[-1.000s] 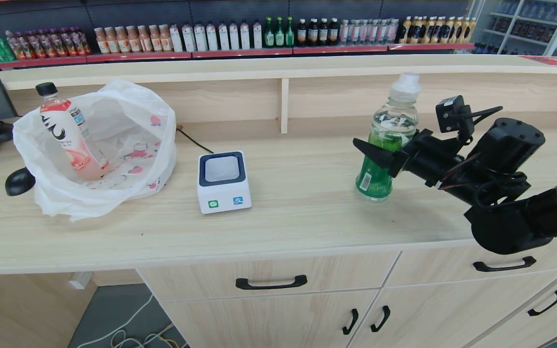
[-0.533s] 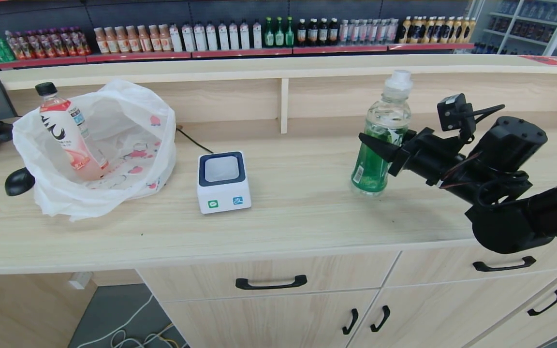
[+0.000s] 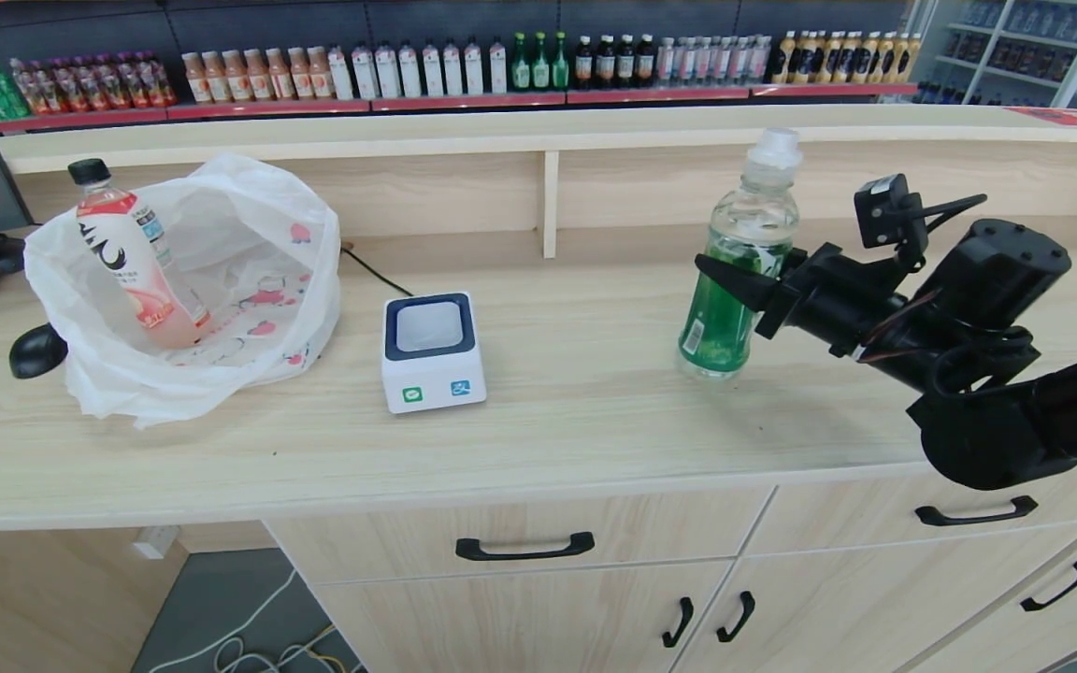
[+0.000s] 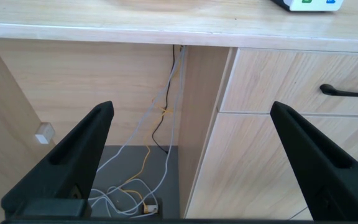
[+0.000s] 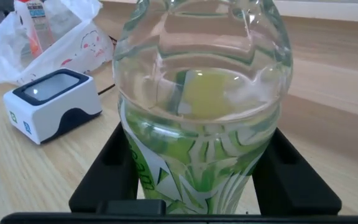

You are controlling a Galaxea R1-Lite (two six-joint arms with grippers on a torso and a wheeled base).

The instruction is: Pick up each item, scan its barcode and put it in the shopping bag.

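Observation:
My right gripper (image 3: 755, 280) is shut on a clear bottle with a green label and white cap (image 3: 739, 266), holding it tilted on the right part of the counter; up close the bottle (image 5: 201, 118) sits between the black fingers. The white scanner (image 3: 431, 350) with its glass window stands at the counter's middle, and it appears again as the scanner (image 5: 53, 102). The white shopping bag (image 3: 258, 271) lies at the left with a pink-labelled bottle (image 3: 132, 262) leaning inside. My left gripper (image 4: 191, 158) is open, low in front of the cabinet below the counter edge.
A raised back ledge with a divider (image 3: 550, 201) runs behind the counter. A black mouse (image 3: 36, 350) and a monitor base sit at the far left. Drawers with black handles (image 3: 524, 547) are below. Loose cables (image 4: 151, 168) hang under the counter.
My right gripper has closed on the green bottle on the counter, tilting it. The bag, scanner and left arm have not moved.

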